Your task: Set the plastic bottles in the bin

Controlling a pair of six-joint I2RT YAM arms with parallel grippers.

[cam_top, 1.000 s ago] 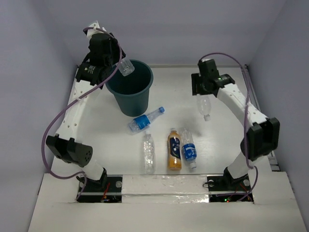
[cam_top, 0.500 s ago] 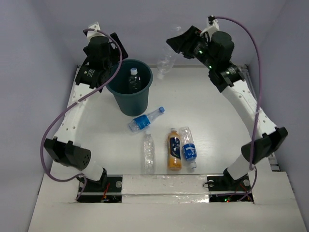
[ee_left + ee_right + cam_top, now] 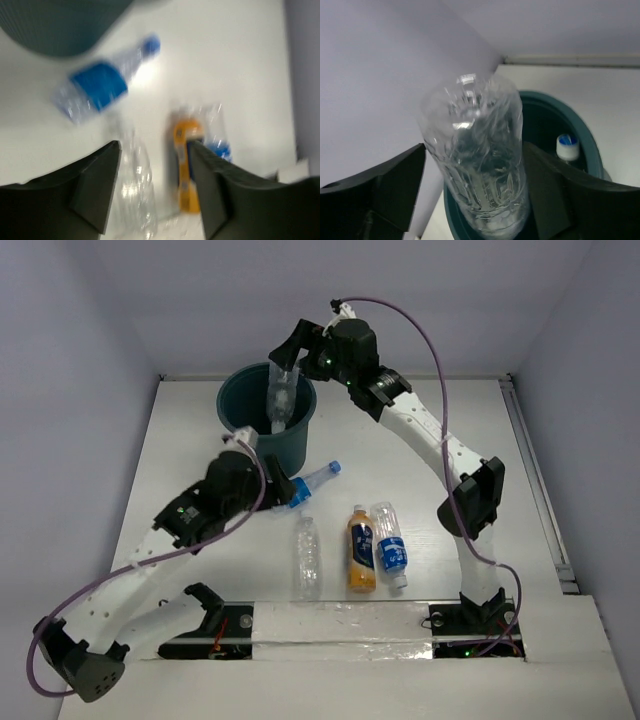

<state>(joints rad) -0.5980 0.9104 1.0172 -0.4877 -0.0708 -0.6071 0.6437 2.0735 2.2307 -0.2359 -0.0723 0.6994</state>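
One clear bottle point(image 3: 475, 150) — just let go by the right gripper point(image 3: 475, 195) over the teal bin point(image 3: 285, 445), dropping to join the capped bottle point(image 3: 568, 146) inside. Left gripper point(image 3: 155, 192) — jaws apart, empty, near the blue-labelled bottle point(image 3: 100, 90); likely next: descend, close.

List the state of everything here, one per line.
Bin: upright, one capped bottle inside.
Released clear bottle: dropping into bin.
Right pincer: opening, clear bottle released.
Left pincer: open, empty.
Bottle by bin: lying flat.
Loose clear bottle: lying flat.
Orange bottle: lying flat.
Rightmost bottle: lying flat.
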